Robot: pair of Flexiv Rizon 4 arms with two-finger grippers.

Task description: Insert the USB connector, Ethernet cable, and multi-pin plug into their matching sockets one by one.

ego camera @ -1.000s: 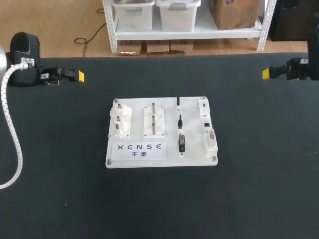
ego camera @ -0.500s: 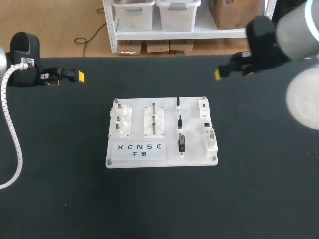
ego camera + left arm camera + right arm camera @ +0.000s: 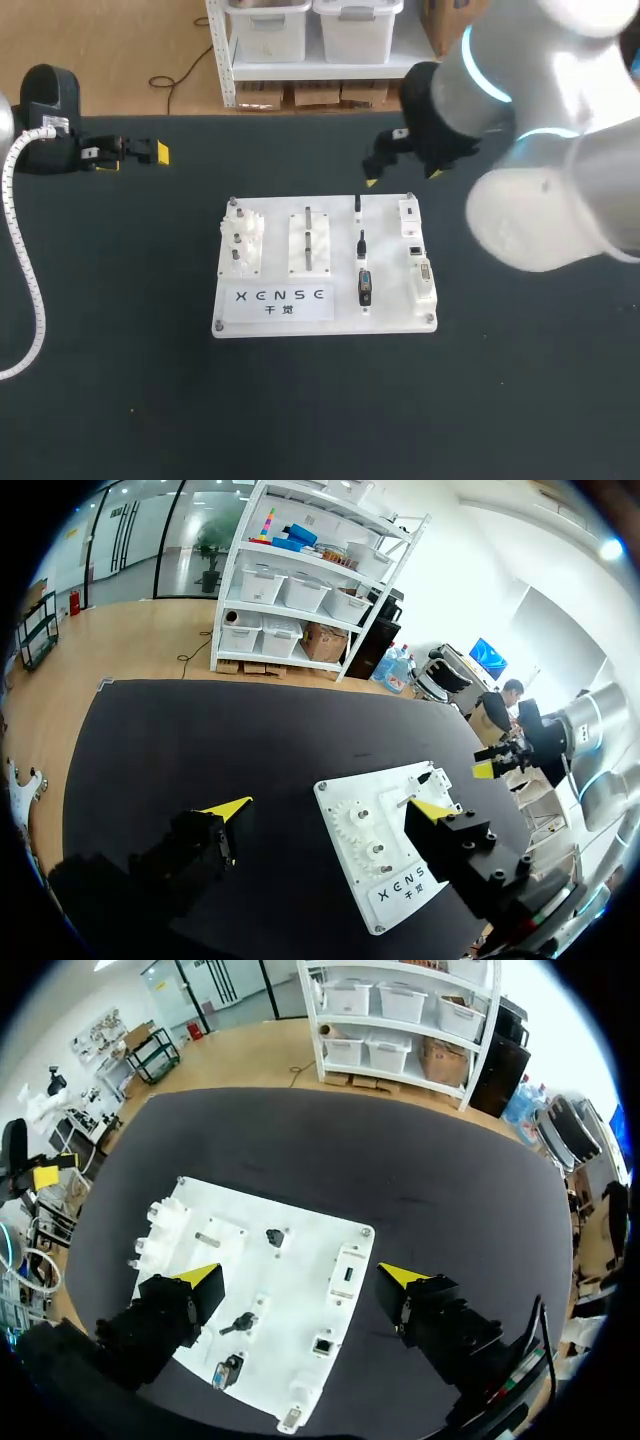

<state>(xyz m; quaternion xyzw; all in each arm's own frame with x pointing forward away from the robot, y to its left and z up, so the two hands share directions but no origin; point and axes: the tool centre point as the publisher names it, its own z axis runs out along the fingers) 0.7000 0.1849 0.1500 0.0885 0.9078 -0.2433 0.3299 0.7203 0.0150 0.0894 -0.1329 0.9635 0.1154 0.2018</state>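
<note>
A white board lies mid-table. On it stand a small black USB connector, an Ethernet cable plug and a black multi-pin plug, in one column. Their sockets run along the board's right edge. My right gripper hangs open and empty above the board's back edge. In the right wrist view, the right gripper spans the board, with the USB connector, Ethernet plug and multi-pin plug below it. My left gripper rests open at the far left of the table, holding nothing.
The board's left half carries a gear block, a peg block and a printed label. A white corrugated hose of my left arm curves over the table's left side. The left gripper faces the board from afar.
My right arm has swung in from the table's far right edge to above the board's back edge, still open. The left arm and the plugs have not moved.
</note>
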